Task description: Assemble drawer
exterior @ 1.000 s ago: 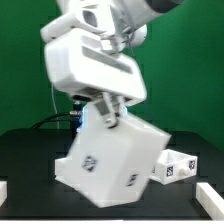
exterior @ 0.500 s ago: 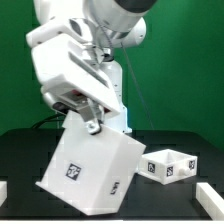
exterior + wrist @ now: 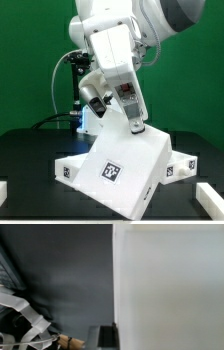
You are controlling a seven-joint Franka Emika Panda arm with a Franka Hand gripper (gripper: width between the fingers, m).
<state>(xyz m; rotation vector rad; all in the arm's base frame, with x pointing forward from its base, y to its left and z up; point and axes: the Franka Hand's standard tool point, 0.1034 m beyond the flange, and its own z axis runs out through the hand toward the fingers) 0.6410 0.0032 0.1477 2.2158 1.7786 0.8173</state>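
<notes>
Only the exterior view shows a tray (image 3: 183, 167) beside the tilted housing (image 3: 122, 170).

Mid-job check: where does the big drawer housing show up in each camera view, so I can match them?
Exterior view: the housing fills the lower centre, tilted, below the arm.
Wrist view: the housing is the pale flat surface covering about half the picture, very close.
Shared landmark: the dark table bordering the housing's straight edge.
</notes>
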